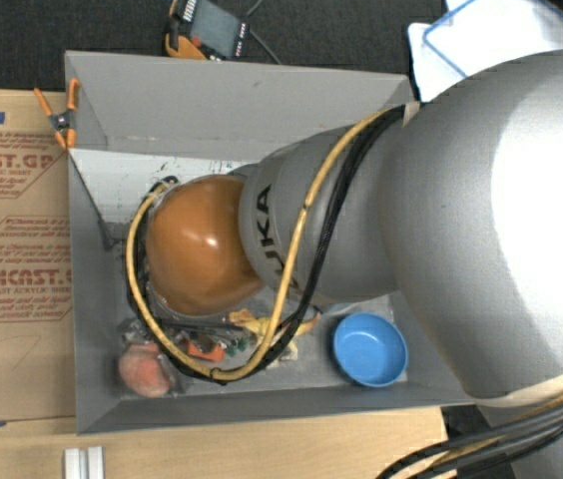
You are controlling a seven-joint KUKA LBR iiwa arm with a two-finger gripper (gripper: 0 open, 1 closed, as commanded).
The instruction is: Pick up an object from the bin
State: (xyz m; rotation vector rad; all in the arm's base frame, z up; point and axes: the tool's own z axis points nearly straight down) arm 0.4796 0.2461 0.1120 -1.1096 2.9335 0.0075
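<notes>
Left of the blue bowl (369,348), low over the floor of the grey metal bin (242,98), my wrist hangs with its orange cover (197,242) turned up toward the camera. My gripper (194,335) sits beneath that cover, and a dark edge of it peeks out along the cover's lower rim. Whether it is spread or pressed together I cannot tell, nor whether anything is pinched in it. Just left of the bowl, under that same rim, lies a small heap of loose bits (224,345), with something red, something green and something yellow among them. They are too small and too covered for me to name. My gripper is over this heap, nearer to it than to the bowl. Farther left of the bowl, past the heap, a rounded pinkish-red thing (144,372) rests in the bin's corner, just outside the loop of my cables. A bundle of yellow and black cables (316,208) runs down my forearm (381,218) above the bowl, circles the cover on the side away from the bowl, and sweeps back along the floor toward the bowl. The bowl itself stands open side up on the bin floor, apart from the heap and close under my forearm.
</notes>
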